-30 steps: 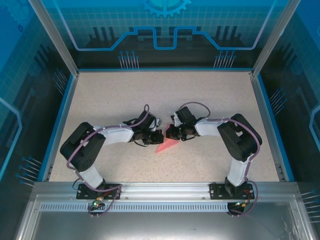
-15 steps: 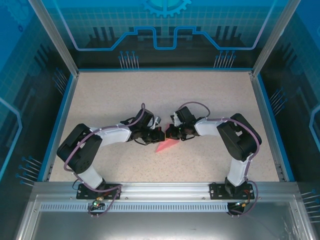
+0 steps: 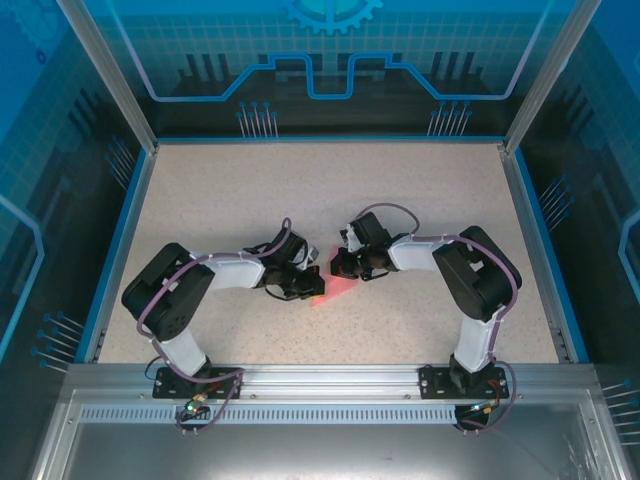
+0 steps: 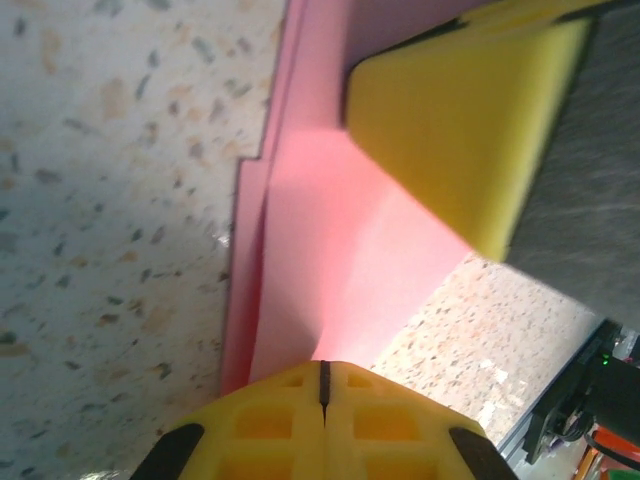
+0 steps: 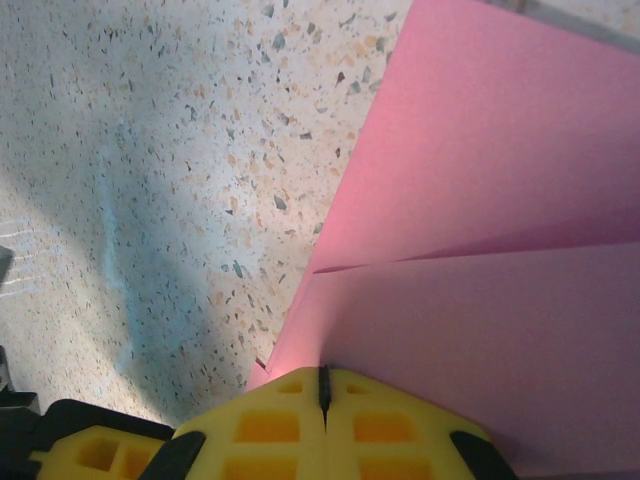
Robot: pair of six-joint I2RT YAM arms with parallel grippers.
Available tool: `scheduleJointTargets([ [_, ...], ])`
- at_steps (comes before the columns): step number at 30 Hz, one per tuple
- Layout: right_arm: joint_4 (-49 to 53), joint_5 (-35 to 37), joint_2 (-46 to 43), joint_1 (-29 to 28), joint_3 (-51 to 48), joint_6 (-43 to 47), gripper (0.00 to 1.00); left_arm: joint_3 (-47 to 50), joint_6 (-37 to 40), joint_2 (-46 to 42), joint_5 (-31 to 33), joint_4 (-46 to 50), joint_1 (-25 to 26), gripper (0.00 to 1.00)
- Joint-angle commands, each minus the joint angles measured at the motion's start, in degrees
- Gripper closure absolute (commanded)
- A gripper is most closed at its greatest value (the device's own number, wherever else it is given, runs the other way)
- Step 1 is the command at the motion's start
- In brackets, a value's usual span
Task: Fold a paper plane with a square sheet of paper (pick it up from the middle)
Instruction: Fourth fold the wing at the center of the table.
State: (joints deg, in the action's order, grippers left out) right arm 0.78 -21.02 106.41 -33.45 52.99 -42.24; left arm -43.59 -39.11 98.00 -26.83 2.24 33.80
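Note:
The pink-red sheet of paper [image 3: 341, 291] lies partly folded on the speckled table, between the two arms. In the left wrist view the paper [image 4: 330, 250] shows layered edges on its left side. In the right wrist view the paper [image 5: 480, 190] has a flap edge running across it. My left gripper [image 3: 316, 284] is shut, its yellow tips [image 4: 322, 375] down on the paper's near-left part. My right gripper [image 3: 338, 270] is shut too, with its tips [image 5: 323, 385] on the paper's upper edge. One yellow finger [image 4: 470, 120] of the right gripper rests on the paper just ahead of the left one.
The speckled table [image 3: 400, 190] is bounded by a blue rim [image 3: 118, 240] and a metal rail [image 3: 320, 378] at the near edge, where both arm bases are bolted. Glass enclosure walls stand at the back and sides.
My left gripper has slid down along the paper, covering more of its left part. The right gripper has stayed put on the paper.

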Motion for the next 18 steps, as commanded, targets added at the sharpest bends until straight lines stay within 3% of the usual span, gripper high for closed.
scheduleJointTargets([
  [1,5.9,4.3,3.0,-0.3,-1.2,0.6,0.99,1.8,-0.6,0.9,0.6,1.7,-0.1,0.97],
  [18,7.9,5.4,3.5,-0.2,-0.9,1.0,0.99,9.2,-0.3,-2.5,1.2,3.2,0.0,0.97],
])
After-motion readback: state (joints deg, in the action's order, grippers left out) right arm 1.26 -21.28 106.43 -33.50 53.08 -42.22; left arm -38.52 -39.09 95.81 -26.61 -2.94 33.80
